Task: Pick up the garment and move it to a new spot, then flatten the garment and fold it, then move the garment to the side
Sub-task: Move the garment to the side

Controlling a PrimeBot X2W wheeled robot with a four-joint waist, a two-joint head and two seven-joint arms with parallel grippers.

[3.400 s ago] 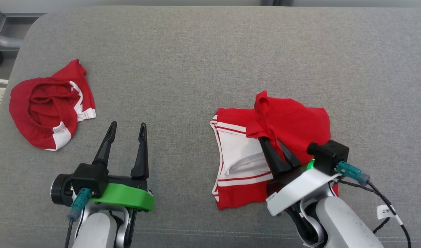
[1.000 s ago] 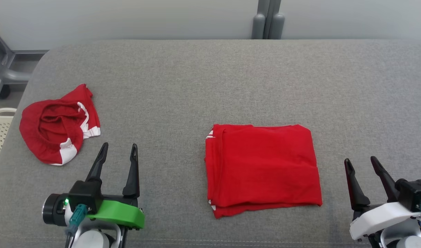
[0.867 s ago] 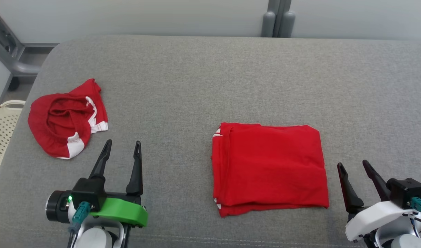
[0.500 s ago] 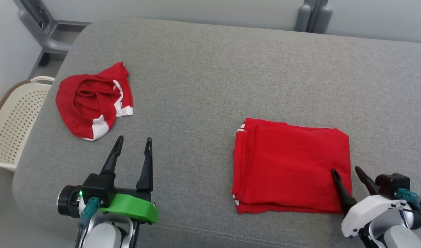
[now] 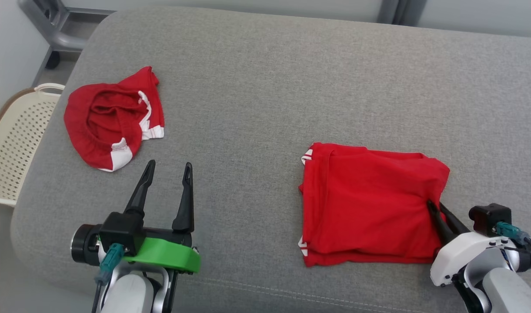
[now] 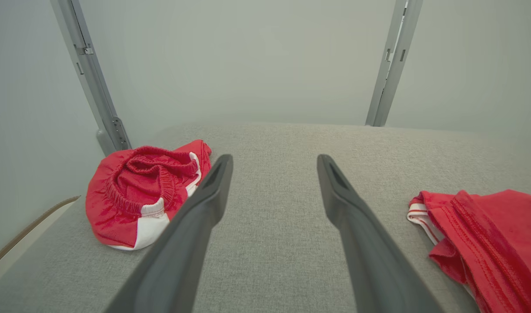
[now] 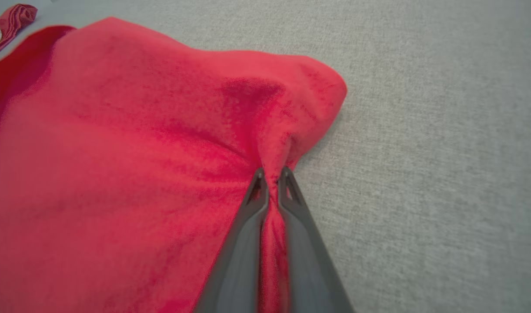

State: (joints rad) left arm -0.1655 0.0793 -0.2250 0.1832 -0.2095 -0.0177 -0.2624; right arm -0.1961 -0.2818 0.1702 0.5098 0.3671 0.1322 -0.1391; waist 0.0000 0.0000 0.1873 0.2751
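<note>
Grey woven cushion (image 5: pixel 265 78) with rounded corners and a stitched seam along its near edge carries the whole scene. We find the folded garment (image 5: pixel 369 204) lying on its right half, a flat red stack of roughly rectangular shape.

The right gripper (image 7: pixel 272 174) is pinched tight on the garment's right edge, with cloth bunched between the two tips and creases fanning out from them. The left gripper (image 5: pixel 169 164) stands wide apart and empty above bare cushion, well apart from the garment.

Risks, in our judgement:
- The pinch may take only the upper layers. A lift or drag would then peel the fold open.
- A single hold at one edge lets the free side sag or swing.
- The coarse weave may catch the lowest layer as it slides, so the stack shears.

Materials: the garment is thin, soft knit, with white trim showing at its left corners. Its far right corner is already puffed up. The crumpled shorts (image 5: pixel 111 117), red with white panels and a gathered elastic band, lie at the far left. A pale perforated basket (image 5: pixel 17 139) sits beside the cushion.
</note>
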